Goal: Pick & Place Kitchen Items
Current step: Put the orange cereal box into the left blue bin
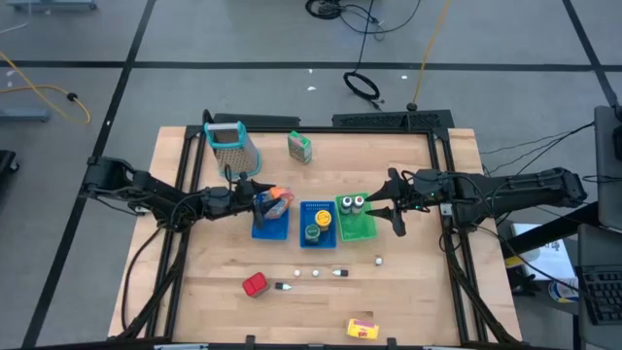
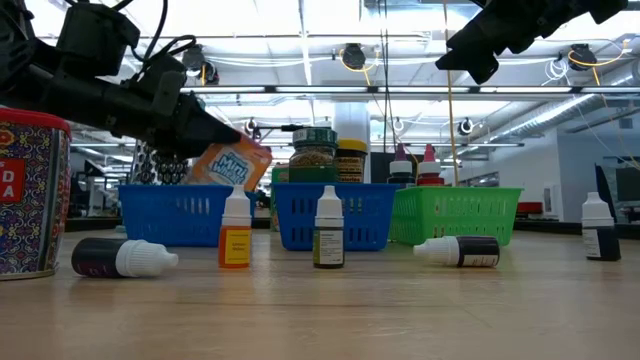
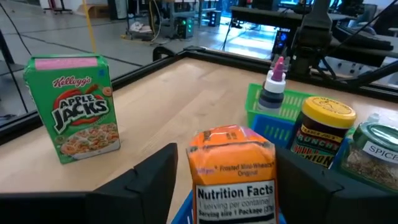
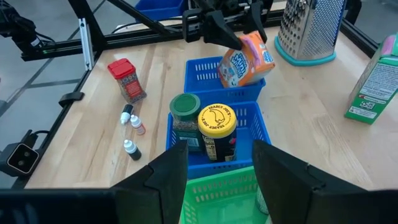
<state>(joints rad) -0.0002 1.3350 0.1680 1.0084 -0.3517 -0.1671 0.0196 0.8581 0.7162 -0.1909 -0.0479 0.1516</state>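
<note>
High view: left gripper [image 1: 264, 197] at frame centre-left over blue tray [image 1: 269, 229], orange packet [image 1: 279, 201] between its parted fingers. Right gripper [image 1: 387, 202] right of centre beside green tray [image 1: 358, 226], fingers apart, holding nothing. Red can [image 1: 256, 284] lower centre; yellow box [image 1: 362, 330] at bottom edge; green carton [image 1: 300, 147] upper centre.

Low view: packet tilted above left blue tray; tiny bottles [image 2: 328, 228] stand and lie in foreground.

Left wrist view: packet upright between spread fingers; grip or release cannot be told.

Right wrist view: packet tilted over tray, upper centre.

Left gripper [image 1: 264, 202] had the grater [image 1: 231, 147] crowding it just behind; the tray of jars was close out front.
</note>
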